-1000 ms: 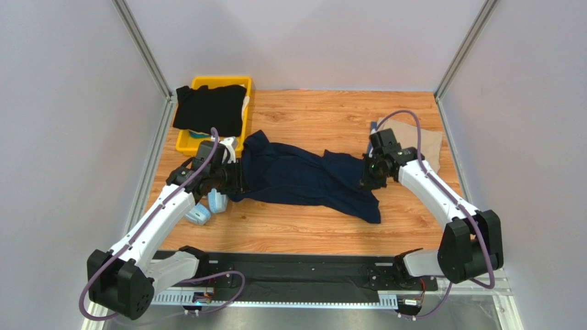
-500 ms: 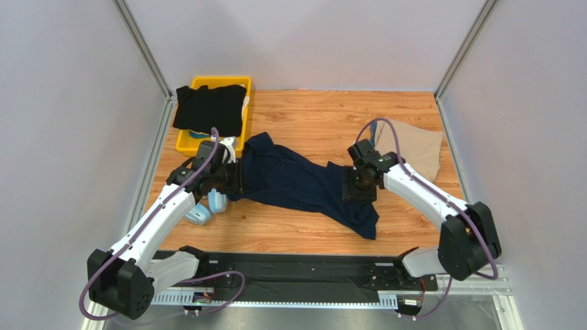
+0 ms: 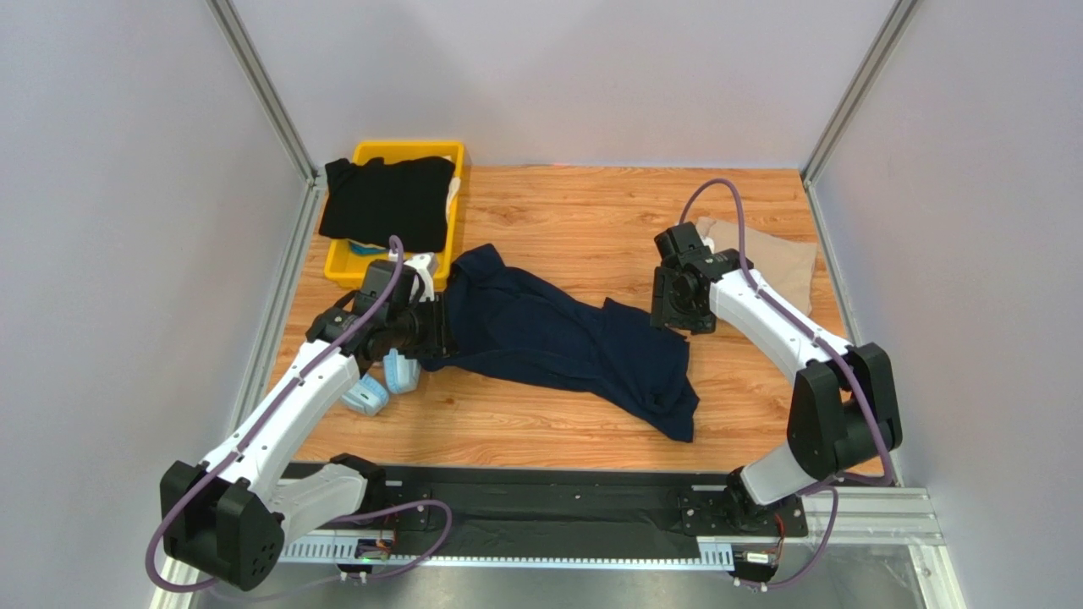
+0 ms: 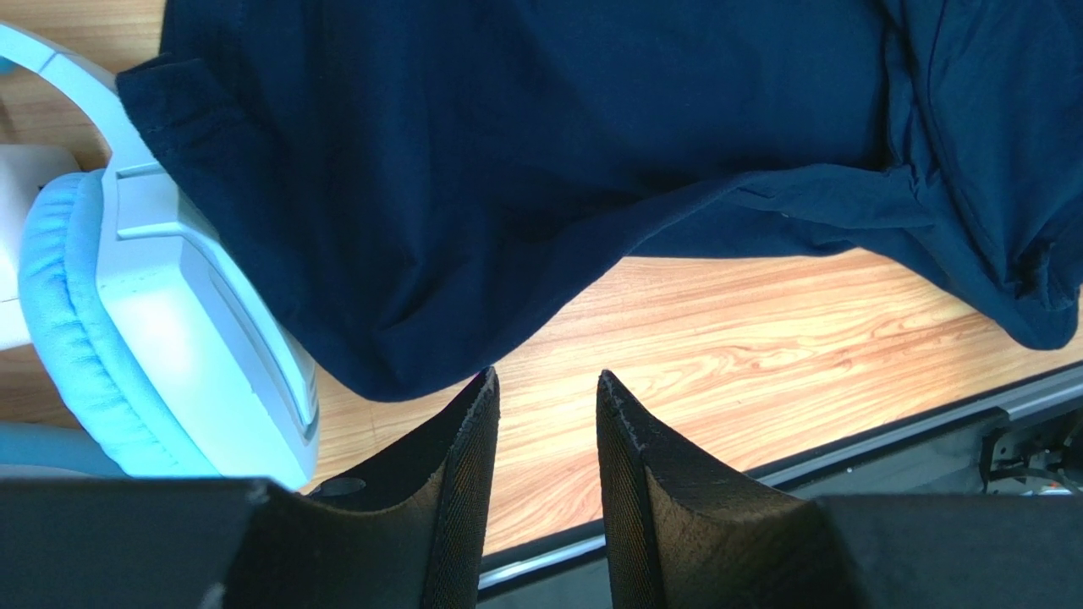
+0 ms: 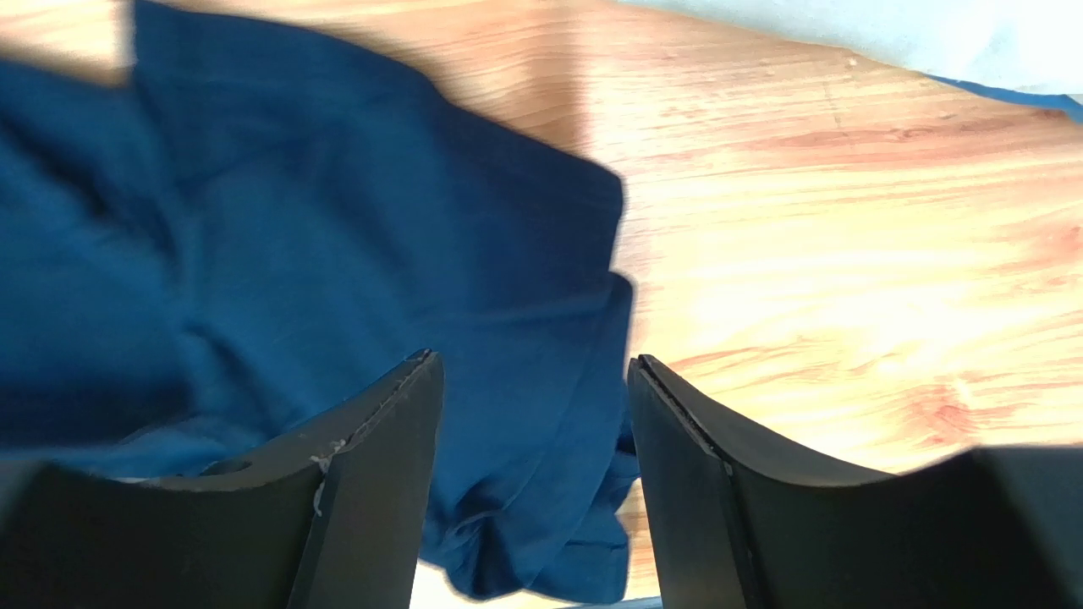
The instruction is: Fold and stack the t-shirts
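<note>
T-shirts, three in all, are lying at separate places on the wooden counter [image 3: 572, 209]. The navy t-shirt [image 3: 559, 340] is sprawling unfolded and crumpled across the middle of the counter. It is running from the far left toward the near right, with loose folds along its length and one end trailing toward the near edge. The black t-shirt [image 3: 388, 201] is draping over the yellow bin [image 3: 409, 149] at the far left corner, covering most of it and hanging past its left rim. The tan t-shirt [image 3: 778, 260] is lying flat at the far right edge, with the right arm crossing in front of part of it.

Light blue headphones [image 3: 379, 385], one pair, are resting on the counter at the left end of the navy t-shirt. In the left wrist view an ear cup is sitting right against the cloth's dark edge. The yellow bin, one only, is standing just beyond them.

The left hand [image 3: 436, 335] is hanging at the left end of the navy t-shirt, next to the headphones. Its fingers are standing apart with bare wood showing in the gap and nothing between them. The right hand [image 3: 670, 305] is hovering over the right part of the navy t-shirt, near its far edge. Its fingers are spreading wide and gripping nothing, with cloth and bare counter showing beneath them.
</note>
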Robot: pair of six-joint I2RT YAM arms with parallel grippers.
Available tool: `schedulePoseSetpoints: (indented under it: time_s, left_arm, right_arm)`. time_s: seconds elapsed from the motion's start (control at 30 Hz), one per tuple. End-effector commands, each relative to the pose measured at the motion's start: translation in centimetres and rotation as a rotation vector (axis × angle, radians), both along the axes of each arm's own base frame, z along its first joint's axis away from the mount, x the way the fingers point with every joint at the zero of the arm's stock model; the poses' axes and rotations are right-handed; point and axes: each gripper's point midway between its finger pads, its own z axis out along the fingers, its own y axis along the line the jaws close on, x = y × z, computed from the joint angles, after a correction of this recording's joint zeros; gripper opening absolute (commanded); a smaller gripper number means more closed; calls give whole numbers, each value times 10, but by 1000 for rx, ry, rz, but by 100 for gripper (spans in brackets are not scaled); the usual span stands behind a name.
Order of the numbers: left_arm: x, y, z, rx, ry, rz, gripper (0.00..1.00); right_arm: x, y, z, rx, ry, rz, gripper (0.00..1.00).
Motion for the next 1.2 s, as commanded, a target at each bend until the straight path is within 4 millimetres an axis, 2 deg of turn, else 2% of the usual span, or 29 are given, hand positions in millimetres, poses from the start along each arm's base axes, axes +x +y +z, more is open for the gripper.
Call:
schedulePoseSetpoints:
  time_s: [0.0, 0.2, 0.4, 0.6, 0.83, 0.93, 1.17]
  left_arm:
    - [1, 2, 12, 8, -48, -7, 41]
    - [-1, 1, 7, 4, -29, -9, 41]
    - [1, 0, 7, 1, -35, -9, 41]
    - [0, 2, 2, 9, -22, -5, 41]
    - [1, 1, 1, 7, -19, -5, 41]
    - [2, 0, 0, 5, -14, -6, 41]
    - [2, -1, 0, 2, -13, -5, 41]
  right_arm:
    - [13, -18, 0, -34, -32, -47, 59]
    - [14, -20, -14, 10, 15, -60, 59]
    - [15, -11, -32, 54, 64, -41, 57]
    - [17, -5, -43, 77, 84, -28, 54]
    - [21, -5, -44, 78, 67, -25, 51]
    - [22, -3, -44, 80, 66, -21, 45]
    - [25, -3, -47, 79, 63, -21, 45]
